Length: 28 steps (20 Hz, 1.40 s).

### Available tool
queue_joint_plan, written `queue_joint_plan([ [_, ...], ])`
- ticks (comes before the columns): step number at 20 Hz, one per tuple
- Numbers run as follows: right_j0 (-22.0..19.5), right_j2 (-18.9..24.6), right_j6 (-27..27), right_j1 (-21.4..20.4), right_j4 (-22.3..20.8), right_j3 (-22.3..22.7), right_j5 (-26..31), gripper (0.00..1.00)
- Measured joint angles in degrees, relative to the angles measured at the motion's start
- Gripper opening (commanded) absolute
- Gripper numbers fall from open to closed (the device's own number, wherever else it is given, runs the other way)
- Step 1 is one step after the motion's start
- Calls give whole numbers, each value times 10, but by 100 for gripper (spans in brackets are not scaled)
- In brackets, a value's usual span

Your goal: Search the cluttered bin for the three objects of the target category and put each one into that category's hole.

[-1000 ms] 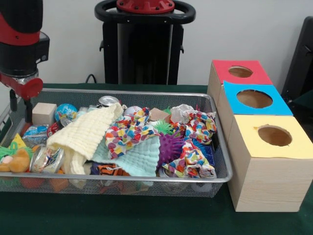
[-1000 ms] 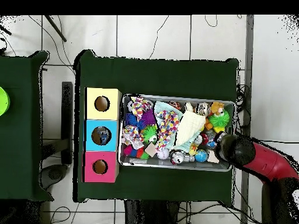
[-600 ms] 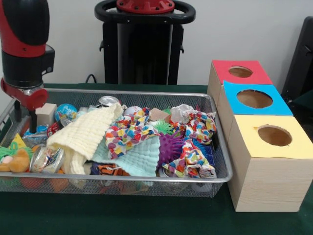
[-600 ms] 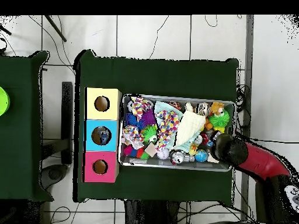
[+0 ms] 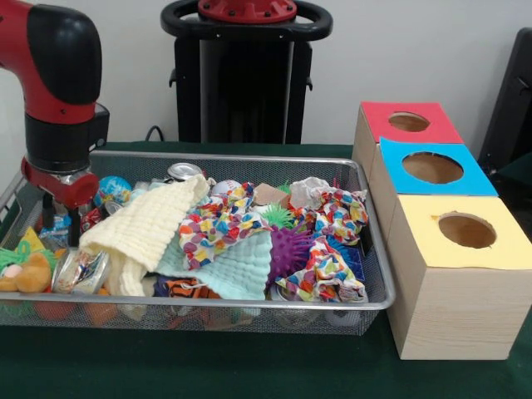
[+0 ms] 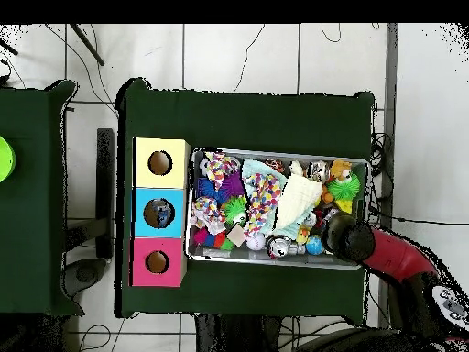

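At the silver wire-mesh bin's (image 5: 376, 293) left end, the open black pincer (image 5: 60, 224) hangs directly over crinkly foil snack packets (image 5: 60, 230)

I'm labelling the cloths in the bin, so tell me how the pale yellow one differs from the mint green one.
The pale yellow cloth lies toward the bin's end under the gripper; the mint green cloth lies nearer the middle. The pale yellow cloth lies uppermost and partly overlaps the mint green cloth, whose upper part is also hidden by a multicoloured patterned cloth. Both are plain, crinkle-textured and crumpled.
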Motion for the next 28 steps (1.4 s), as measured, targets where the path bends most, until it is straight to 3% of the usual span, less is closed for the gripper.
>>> queue_joint_plan([
  [28, -6, 0, 0, -7, 0, 23, -52, 100],
])
